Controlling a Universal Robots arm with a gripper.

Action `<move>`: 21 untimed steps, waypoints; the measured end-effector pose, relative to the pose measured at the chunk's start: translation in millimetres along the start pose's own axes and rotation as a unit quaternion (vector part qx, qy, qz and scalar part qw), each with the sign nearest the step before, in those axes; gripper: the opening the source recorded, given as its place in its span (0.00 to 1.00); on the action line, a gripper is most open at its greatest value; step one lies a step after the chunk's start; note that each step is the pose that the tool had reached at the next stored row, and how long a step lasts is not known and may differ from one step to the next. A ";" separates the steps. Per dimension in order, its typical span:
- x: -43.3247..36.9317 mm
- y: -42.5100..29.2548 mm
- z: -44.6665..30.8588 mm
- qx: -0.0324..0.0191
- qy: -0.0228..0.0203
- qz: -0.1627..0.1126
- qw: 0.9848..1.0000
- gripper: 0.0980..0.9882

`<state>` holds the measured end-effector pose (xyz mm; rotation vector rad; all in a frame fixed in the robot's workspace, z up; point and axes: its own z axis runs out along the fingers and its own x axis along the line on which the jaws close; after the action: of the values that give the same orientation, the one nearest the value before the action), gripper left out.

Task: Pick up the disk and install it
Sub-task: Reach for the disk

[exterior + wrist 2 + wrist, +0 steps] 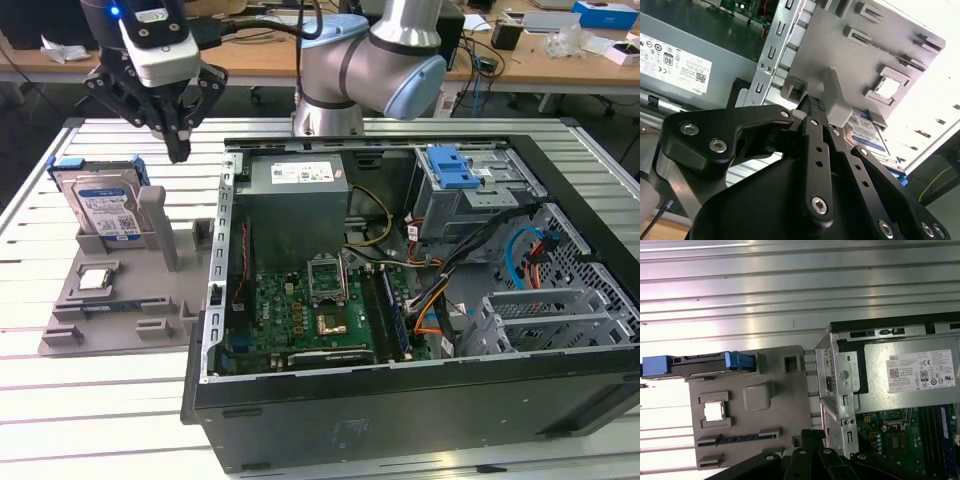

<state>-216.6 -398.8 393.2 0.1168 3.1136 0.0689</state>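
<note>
The disk stands upright on its edge in a grey holder on the table, at the exterior view's left of the computer case. Its label is blue and white, and blue rails run along its sides. In the first wrist view the disk shows edge-on, and in the second wrist view part of its label shows past the fingers. My gripper hangs above the holder, higher than the disk and a little to the exterior view's right of it, apart from it. Its fingers are shut with nothing between them.
The open computer case lies at the exterior view's right of the holder, with a power supply and a drive cage with a blue latch inside. A small square silver chip sits in the holder. A grey post rises beside the disk.
</note>
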 end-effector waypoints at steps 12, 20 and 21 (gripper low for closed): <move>31.2 -2.3 -0.8 0.000 0.000 0.000 1.000 0.01; 45.2 -3.4 -1.2 0.000 0.000 0.000 1.000 0.01; 47.3 -3.5 -1.2 0.000 0.000 0.000 1.000 0.01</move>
<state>-264.1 -398.9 393.2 0.1166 3.1137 0.0689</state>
